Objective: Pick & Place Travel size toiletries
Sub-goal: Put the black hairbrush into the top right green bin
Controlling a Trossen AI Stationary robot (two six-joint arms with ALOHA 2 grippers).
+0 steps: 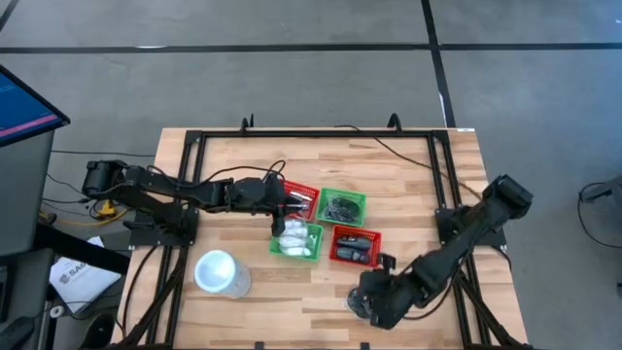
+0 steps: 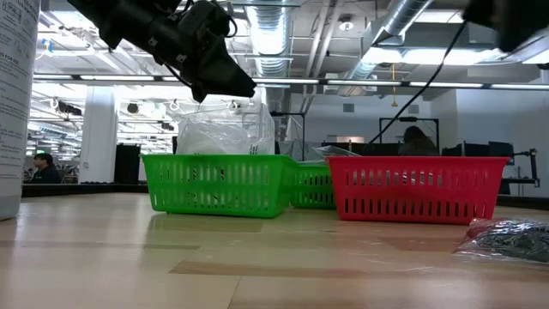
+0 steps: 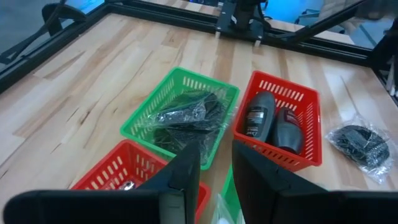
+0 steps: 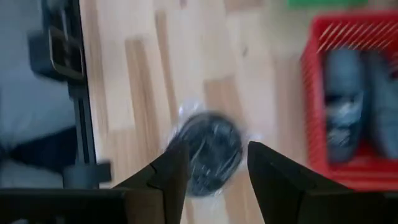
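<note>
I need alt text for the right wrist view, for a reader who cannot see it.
The right gripper, open, hangs over a black round bundle in clear wrap lying on the wooden table. Beside it, a red basket holds two dark tubes.

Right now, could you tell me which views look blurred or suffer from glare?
Right wrist view: smeared; the black round bundle in clear wrap and red plastic basket look soft. Low view: bright ceiling lights glare. High and left wrist views: sharp.
</note>
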